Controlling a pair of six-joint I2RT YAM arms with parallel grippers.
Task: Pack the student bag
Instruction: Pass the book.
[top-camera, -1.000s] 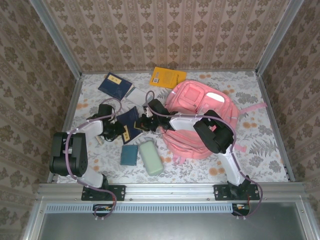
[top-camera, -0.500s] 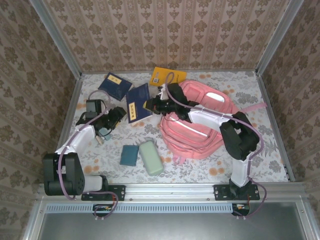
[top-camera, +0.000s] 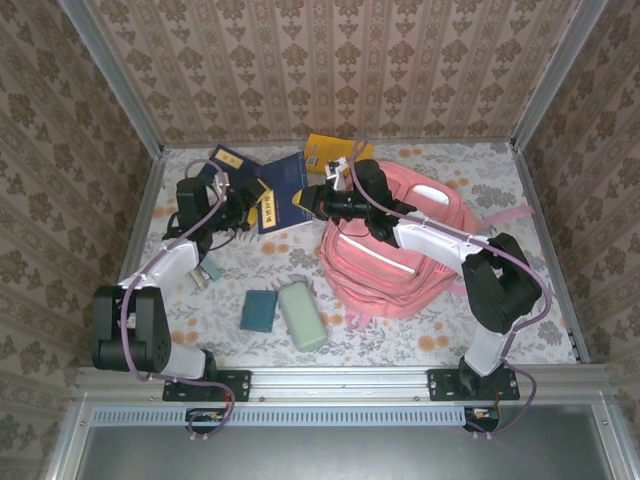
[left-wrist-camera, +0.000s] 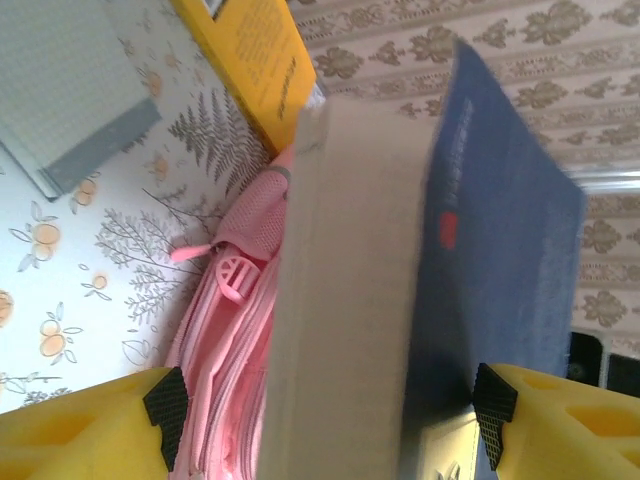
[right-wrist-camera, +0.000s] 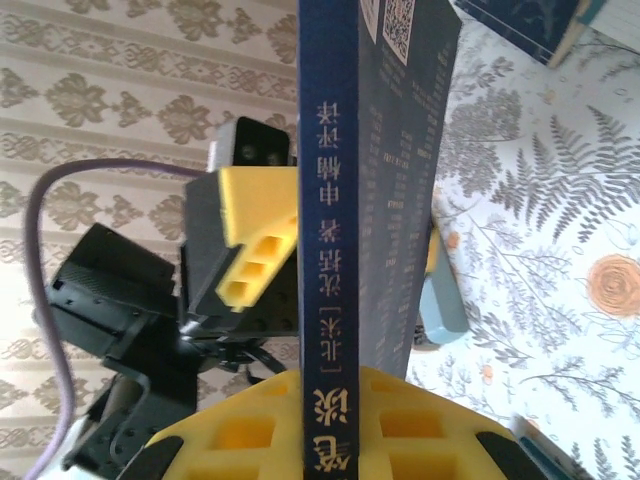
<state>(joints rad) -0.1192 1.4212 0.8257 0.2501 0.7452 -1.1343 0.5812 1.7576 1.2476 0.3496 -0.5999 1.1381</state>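
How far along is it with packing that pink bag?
Early, it seems: no item shows in the student bag. The right fingers grip a blue book beside it, left fingers open. A yellow book, second blue book, teal box and green case wait on the table.

The student bag, a large pink fabric backpack with white trim stripes and a white patch, is laid flat on the bench, right of centre, one pink strap stretched rightward.
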